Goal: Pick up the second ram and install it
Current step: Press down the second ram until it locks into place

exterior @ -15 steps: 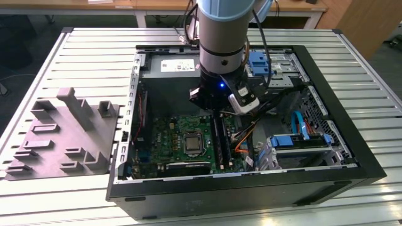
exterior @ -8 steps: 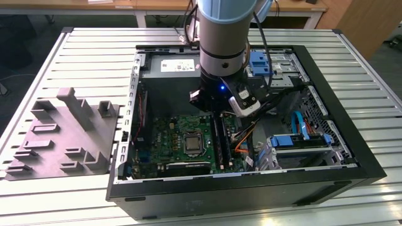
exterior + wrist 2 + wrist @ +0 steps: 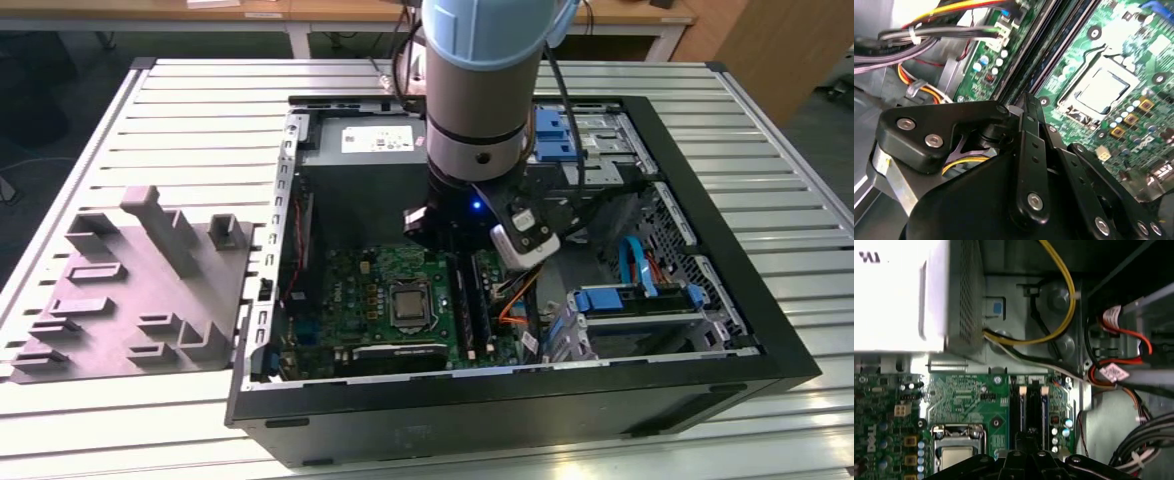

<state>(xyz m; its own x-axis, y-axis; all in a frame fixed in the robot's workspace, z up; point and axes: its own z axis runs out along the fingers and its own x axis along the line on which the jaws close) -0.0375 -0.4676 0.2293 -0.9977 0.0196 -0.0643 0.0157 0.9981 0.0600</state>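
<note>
1. The second ram (image 3: 1022,410) is hard to make out for certain. In the first wrist view it is probably showing as the narrow bluish strip standing on edge in the long black slots (image 3: 1033,412), the one nearer the gripper's tip. A second strip like it is sitting just beside it.
2. The gripper (image 3: 1028,440) is pointing down at the near end of those slots. I cannot tell whether it is touching the strip, but it is pressed together and pinching nothing.
3. In the second wrist view the gripper's (image 3: 1026,100) tip is sitting over the dark slots, beside the square processor socket (image 3: 1101,90).
4. The green circuit board (image 3: 360,290) is lying flat on the floor of the open computer case (image 3: 534,415).
5. In the exterior view the arm (image 3: 481,90) is reaching straight down into the case, and the gripper (image 3: 465,245) is hanging low over the board.
6. The grey power supply (image 3: 360,140) is sitting at the far end of the case.
7. A grey moulded tray (image 3: 120,290) is lying on the slatted table (image 3: 200,90), at the exterior view's left of the case.
</note>
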